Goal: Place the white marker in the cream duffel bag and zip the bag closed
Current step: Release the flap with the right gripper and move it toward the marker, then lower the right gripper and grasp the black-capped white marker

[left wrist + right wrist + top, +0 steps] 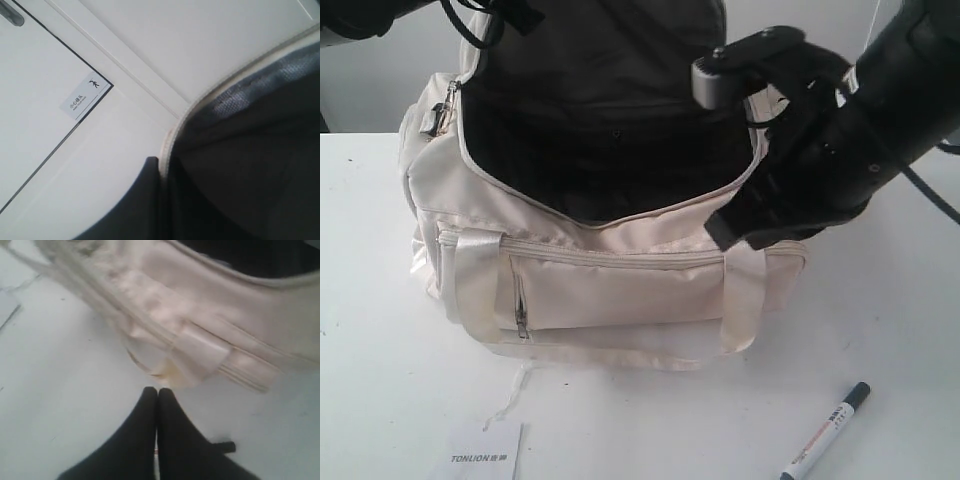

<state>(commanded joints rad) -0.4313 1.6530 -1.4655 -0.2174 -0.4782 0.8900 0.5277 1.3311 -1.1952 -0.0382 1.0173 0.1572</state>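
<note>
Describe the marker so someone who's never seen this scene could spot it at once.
Find the cream bag mid-table. Toward the exterior view's lower right corner, apart from the bag, the marker lies slanted on the table. It is a slim white pen with a dark cap, unlike the flat printed card at lower left.

A white tabletop (pixel 380 400) meets a plain pale wall (pixel 380 90) behind.

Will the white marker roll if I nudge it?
Probably: the white marker looks round-barrelled and lies flat on the smooth table, so a sideways push may roll it. Slim and rigid-looking, it should lift without bending.
</note>
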